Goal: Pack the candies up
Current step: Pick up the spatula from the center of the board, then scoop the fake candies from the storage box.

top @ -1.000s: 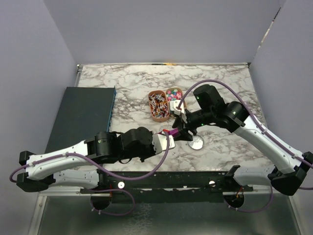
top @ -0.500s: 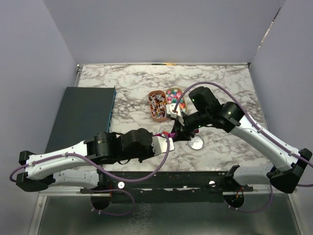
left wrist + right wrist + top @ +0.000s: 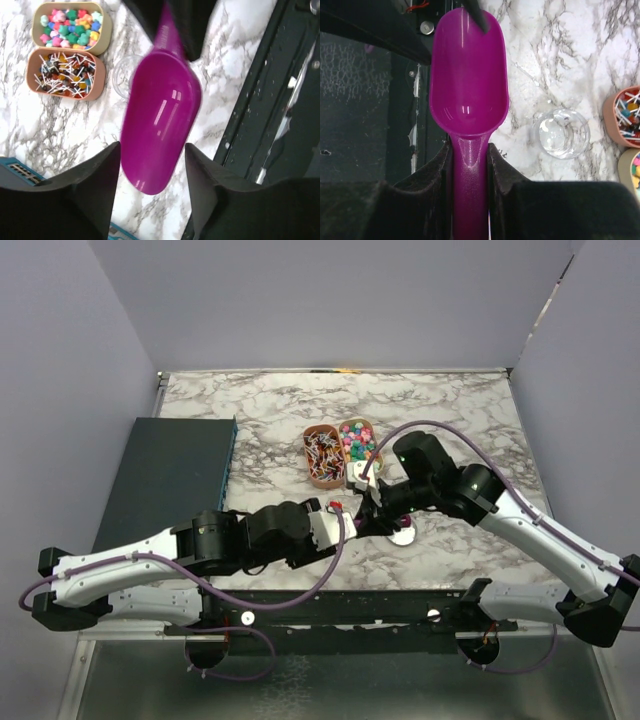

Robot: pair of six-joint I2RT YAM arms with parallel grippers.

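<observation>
A purple scoop hangs empty over the near table edge, bowl up in the right wrist view. My right gripper is shut on its handle. In the left wrist view the scoop's bowl sits between the fingers of my left gripper, which stands open with gaps on both sides. From above, the two grippers meet near the table's front centre, left gripper facing right gripper. The candies, small and brightly coloured, fill a cream tub further back.
A brown tub of small wrapped sticks stands beside the candy tub. A clear glass cup sits just right of the grippers, also in the right wrist view. A dark blue box lies on the left.
My left gripper has opened and let go of the scoop. My right gripper has closed on the scoop's handle and shifted slightly toward the near edge.
</observation>
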